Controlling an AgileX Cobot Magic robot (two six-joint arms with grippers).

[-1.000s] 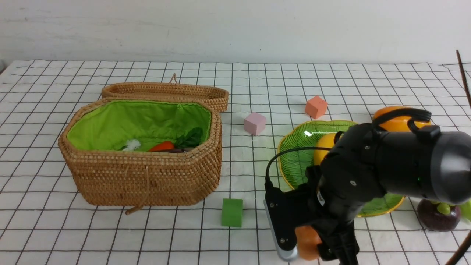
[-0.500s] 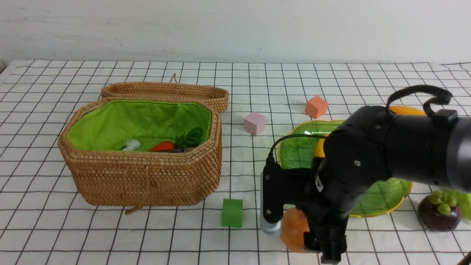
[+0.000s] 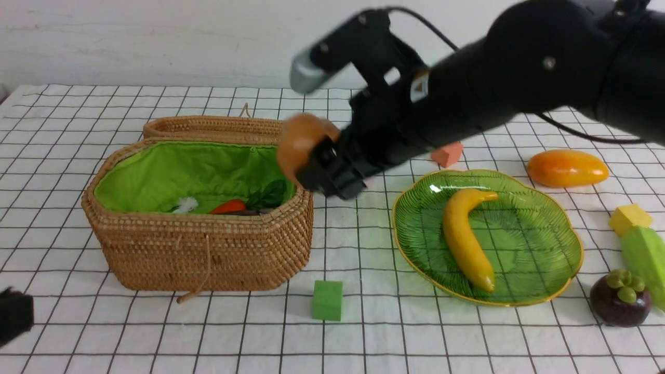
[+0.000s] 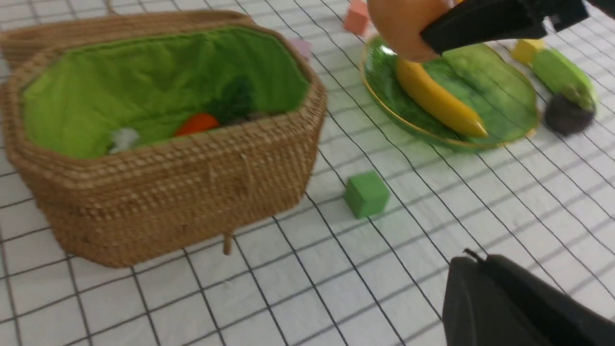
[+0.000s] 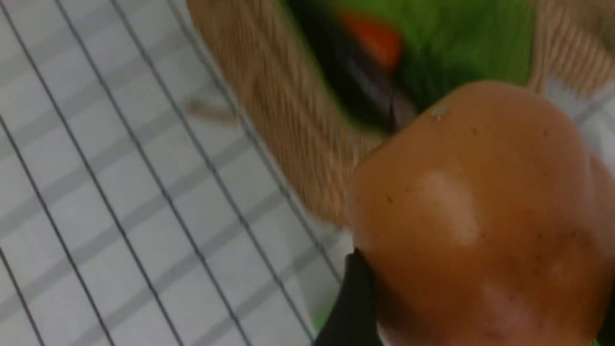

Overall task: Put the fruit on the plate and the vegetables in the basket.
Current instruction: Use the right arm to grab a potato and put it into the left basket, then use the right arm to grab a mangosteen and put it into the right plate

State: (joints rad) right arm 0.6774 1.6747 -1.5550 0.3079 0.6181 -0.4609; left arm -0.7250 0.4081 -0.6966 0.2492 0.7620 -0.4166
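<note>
My right gripper [image 3: 310, 158] is wide open around the brown-orange potato [image 3: 298, 140], held in the air over the right rim of the wicker basket [image 3: 208, 249]. The potato [image 5: 480, 216] fills the lower right of the right wrist view, with one dark finger [image 5: 355, 302] beside it. A red pepper [image 3: 228, 206] lies inside the basket. The banana [image 3: 462, 234] rests on the green plate [image 3: 535, 259]. On the cloth sit the mango [image 3: 566, 167], the mangosteen [image 3: 621, 301] and a light green vegetable [image 3: 644, 259]. My left gripper [image 4: 473, 262] hovers shut and empty, high at the front left.
The basket's lid [image 3: 228, 127] lies open behind it. Foam cubes sit on the checked cloth: green [image 3: 328, 299] in front of the basket, salmon [image 3: 448, 153] behind the plate, yellow [image 3: 629, 218] at the far right.
The right arm has lifted the potato from the front of the table up and leftward to the basket's right rim. The plate and banana are now uncovered.
</note>
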